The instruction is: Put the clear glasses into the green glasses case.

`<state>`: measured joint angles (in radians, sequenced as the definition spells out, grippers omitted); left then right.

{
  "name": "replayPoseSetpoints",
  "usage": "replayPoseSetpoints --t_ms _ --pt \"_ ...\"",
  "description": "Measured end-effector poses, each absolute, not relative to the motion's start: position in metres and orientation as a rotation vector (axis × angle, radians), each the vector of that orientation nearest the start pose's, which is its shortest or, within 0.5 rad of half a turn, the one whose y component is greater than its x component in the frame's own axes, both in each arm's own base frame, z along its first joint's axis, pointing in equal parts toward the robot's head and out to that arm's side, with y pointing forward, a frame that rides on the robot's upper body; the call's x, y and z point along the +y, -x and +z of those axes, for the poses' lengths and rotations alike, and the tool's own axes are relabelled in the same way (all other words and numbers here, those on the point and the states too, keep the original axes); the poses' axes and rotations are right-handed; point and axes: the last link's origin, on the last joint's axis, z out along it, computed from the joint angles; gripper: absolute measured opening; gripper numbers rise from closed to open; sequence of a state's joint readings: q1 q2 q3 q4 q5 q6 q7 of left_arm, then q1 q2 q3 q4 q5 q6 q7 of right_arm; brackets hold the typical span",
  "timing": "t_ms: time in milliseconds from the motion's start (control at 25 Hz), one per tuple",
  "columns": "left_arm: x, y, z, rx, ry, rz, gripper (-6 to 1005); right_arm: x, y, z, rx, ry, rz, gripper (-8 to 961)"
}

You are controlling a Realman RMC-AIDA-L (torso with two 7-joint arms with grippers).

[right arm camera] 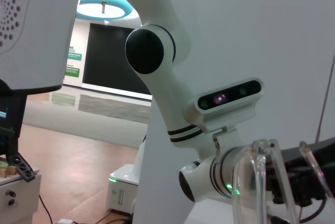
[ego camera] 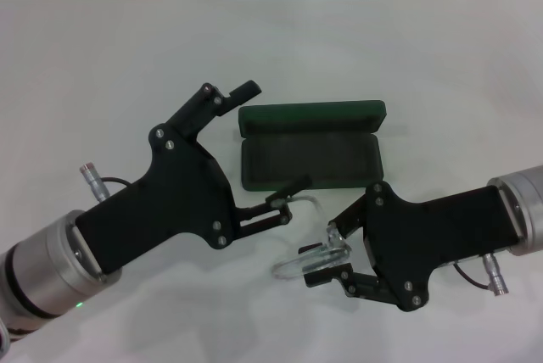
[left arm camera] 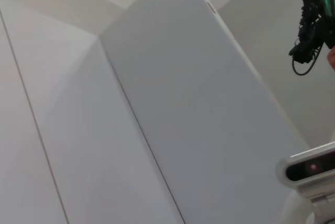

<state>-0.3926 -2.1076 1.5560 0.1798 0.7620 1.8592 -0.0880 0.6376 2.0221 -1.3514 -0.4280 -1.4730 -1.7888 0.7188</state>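
Nearest the robot, black right gripper (ego camera: 333,263) pinches the fully transparent plastic clear glasses (ego camera: 312,254); lens outline hard to read. Black left gripper (ego camera: 273,144) spread wide, lower finger overlapping one temple. Beyond, dark green rectangular clamshell glasses case (ego camera: 310,144) lies open on white table (ego camera: 102,66).

Open green glasses case (ego camera: 310,147) on white table (ego camera: 102,66)

Even, bright overhead light fell on the white table (ego camera: 102,58), casting soft, faint shadows beneath both arms.

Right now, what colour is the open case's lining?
Dark, near-black lining inside the green glasses case; head view shows it best.
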Motion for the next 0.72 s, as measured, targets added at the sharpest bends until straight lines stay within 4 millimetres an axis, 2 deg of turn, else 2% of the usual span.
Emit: replayPoseSetpoints --t_ms 320,600,720 --pt "0.228 0.230 -0.050 0.461 2.148 -1.258 876 0.282 -0.188 -0.044 -0.586 2.973 1.136 126" --pt "0.230 0.232 -0.046 0.442 2.094 -1.235 875 0.269 -0.189 -0.044 -0.758 2.993 1.161 126" --pt "0.231 0.233 -0.046 0.446 2.094 -1.227 875 0.268 -0.188 -0.046 -0.781 2.996 1.162 126"
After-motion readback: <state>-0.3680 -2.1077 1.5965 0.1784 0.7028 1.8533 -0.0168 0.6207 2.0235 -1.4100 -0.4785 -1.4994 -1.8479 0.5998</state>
